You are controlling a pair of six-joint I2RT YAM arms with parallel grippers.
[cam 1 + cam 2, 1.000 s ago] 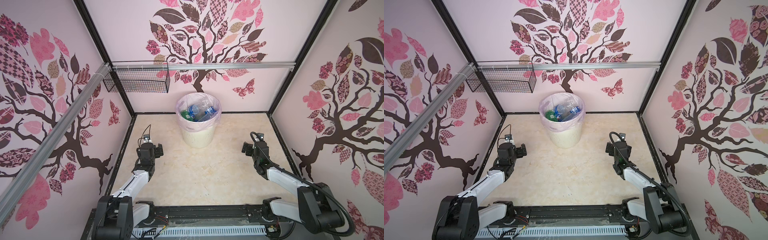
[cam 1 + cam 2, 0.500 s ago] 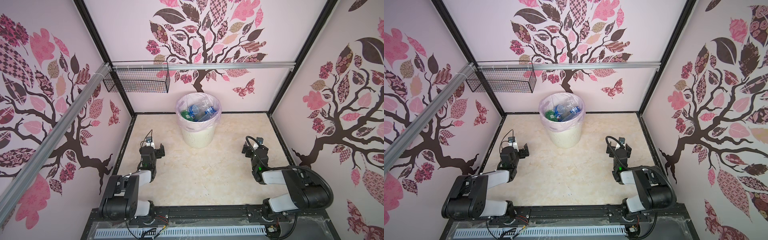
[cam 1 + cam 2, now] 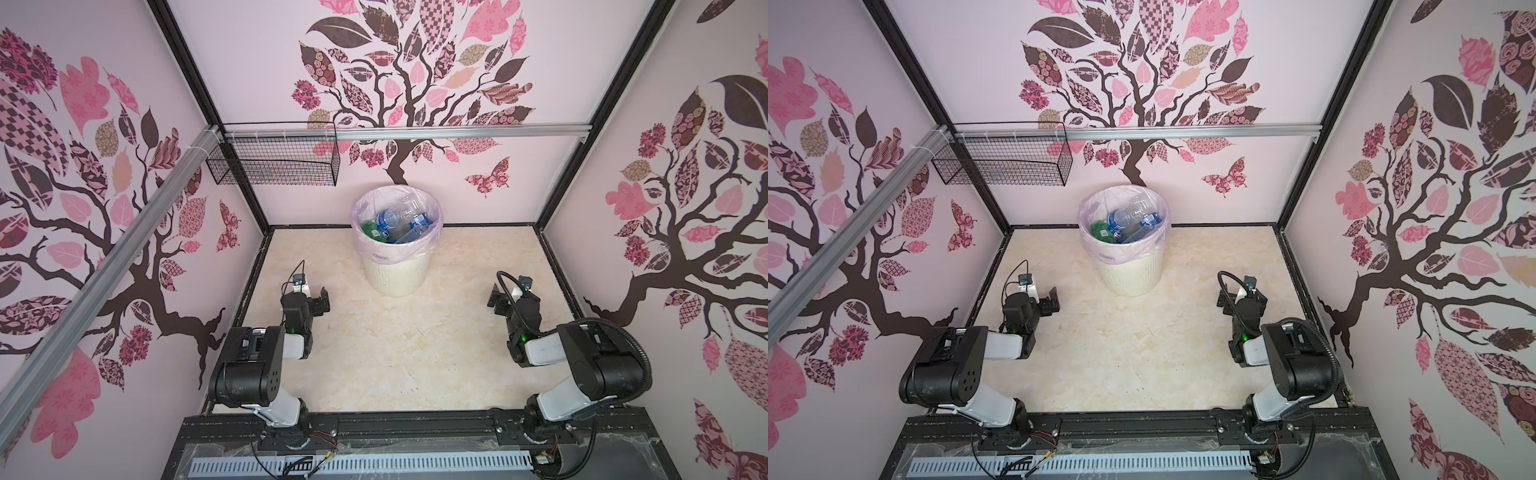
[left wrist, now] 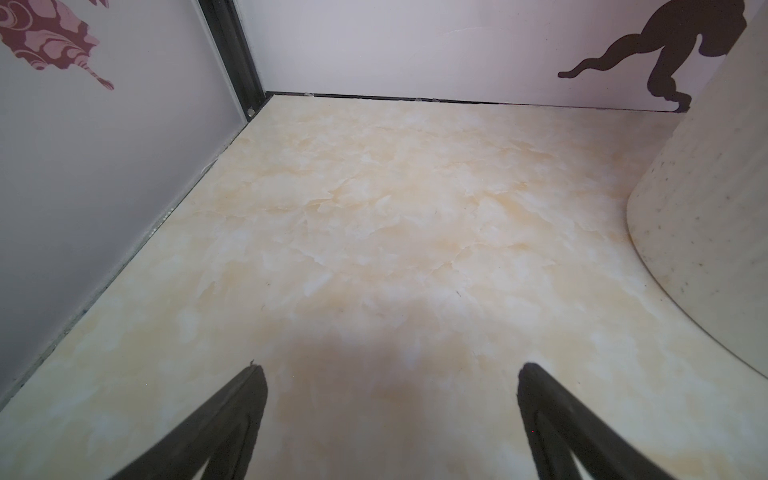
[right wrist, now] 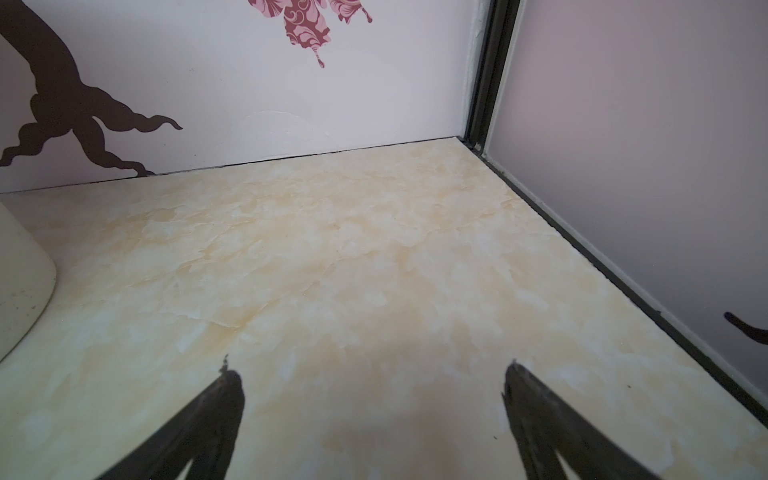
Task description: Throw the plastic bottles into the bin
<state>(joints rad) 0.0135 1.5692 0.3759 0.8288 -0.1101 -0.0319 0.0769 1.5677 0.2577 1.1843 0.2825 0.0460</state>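
Both arms have folded back toward their bases.
In both top views: plastic bottles (image 3: 397, 224) (blue and green showing) heaped inside bin (image 3: 395, 278), back centre; left gripper (image 3: 312, 296) and right gripper (image 3: 510, 296) flank it, well apart.
Left wrist: left gripper (image 4: 390, 368) spread wide, empty, bin (image 4: 706, 208) beside.
Right wrist: right gripper (image 5: 370, 363) likewise, gaping and empty.

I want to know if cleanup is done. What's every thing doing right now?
plastic bottles: piled inside the bin.
bin: upright, bag-lined.
left end effector: open, empty.
right end effector: open, empty.
wire basket: hanging on the rail.
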